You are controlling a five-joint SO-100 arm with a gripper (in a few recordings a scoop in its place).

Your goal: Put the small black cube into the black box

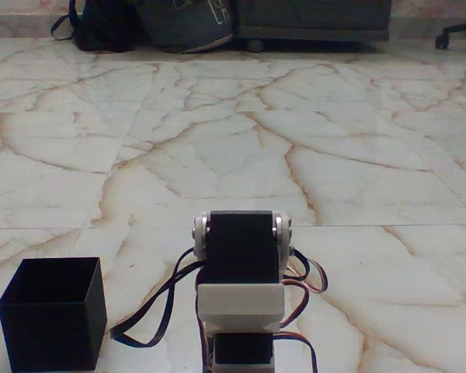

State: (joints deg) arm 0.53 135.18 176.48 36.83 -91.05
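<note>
Marble floor (295, 155) — black box (53, 315); matte, lidless.

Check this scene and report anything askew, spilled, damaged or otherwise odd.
Nothing stands out. The black box sits upright and open-topped on the marble floor, left of the arm's servo block. Its wires loop loosely but look intact. Nothing spilled or broken.

The arm (242, 295) is cut off by the fixed view's bottom edge, like the black box's (53, 315) base.
</note>
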